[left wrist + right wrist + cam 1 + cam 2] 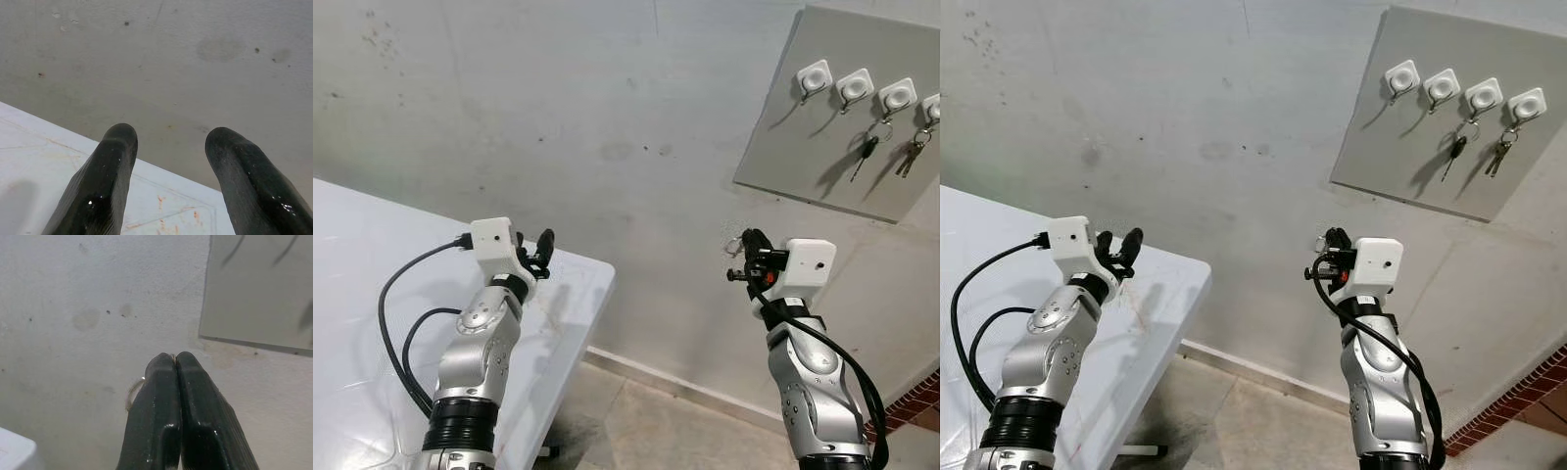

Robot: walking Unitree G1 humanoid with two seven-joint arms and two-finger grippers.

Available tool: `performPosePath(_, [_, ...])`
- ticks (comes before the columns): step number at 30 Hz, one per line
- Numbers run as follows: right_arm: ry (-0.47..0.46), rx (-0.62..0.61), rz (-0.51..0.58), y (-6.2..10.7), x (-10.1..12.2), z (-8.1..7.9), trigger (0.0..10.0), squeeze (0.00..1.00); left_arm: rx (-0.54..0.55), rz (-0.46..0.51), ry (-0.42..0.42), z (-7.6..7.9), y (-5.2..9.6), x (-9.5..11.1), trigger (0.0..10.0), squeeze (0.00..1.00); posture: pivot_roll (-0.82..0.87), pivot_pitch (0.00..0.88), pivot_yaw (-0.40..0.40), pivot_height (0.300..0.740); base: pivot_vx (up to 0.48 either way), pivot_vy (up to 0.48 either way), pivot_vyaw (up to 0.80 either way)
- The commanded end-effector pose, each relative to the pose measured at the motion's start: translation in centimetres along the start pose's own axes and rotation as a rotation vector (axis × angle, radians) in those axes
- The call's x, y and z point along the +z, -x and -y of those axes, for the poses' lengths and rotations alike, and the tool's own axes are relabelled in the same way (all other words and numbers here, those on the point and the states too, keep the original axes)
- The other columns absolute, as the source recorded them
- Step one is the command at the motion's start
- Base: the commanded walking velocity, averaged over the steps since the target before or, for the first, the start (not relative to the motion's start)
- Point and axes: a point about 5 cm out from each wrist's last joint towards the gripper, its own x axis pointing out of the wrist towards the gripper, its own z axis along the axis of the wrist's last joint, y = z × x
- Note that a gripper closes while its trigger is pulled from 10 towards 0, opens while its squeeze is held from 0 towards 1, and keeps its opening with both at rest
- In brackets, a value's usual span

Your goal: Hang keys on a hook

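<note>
Right gripper (175,363) is pinching a thin key ring (131,392), fingers pressed together, possibly with keys below, hidden. Wall (587,117) is filling the room behind, stained grey. White table (372,284) is sitting at eight o'clock. Grey board (803,137) is hanging at two o'clock, carrying four white hooks (815,78); two are holding keys (864,155). Left gripper (168,147) is hovering over the table's corner, fingers spread.

No text, label, brand, number or sign can be read anywhere. The marks on the pale plastered wall (607,117) are only stains.
</note>
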Motion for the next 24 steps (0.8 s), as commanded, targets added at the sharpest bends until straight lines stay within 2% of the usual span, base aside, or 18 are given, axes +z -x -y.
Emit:
performPosePath(1, [-0.002,-0.024,-0.020,-0.08,-0.17,0.50,10.0,0.00,-0.013,0.010,-0.018,0.39,-0.08,0.41,10.0,0.00,0.02,0.000,-0.051,0.740,0.000,0.000,0.00])
performPosePath(4, [-0.004,-0.028,-0.029,-0.15,-0.25,0.53,10.0,0.00,-0.013,0.010,-0.014,0.40,-0.11,0.41,10.0,0.00,0.02,0.000,-0.051,0.740,0.000,0.000,-0.18])
performPosePath(21, [0.002,-0.036,-0.033,-0.31,-0.27,0.68,10.0,0.00,-0.039,0.018,-0.036,0.71,-0.22,0.60,10.0,0.00,0.02,0.000,-0.051,0.740,0.000,0.000,-0.63])
performPosePath(24, [0.003,-0.034,-0.031,-0.35,-0.23,0.64,10.0,0.00,-0.048,0.022,-0.032,0.76,-0.24,0.72,10.0,0.00,0.02,0.000,-0.051,0.740,0.000,-0.437,-0.66])
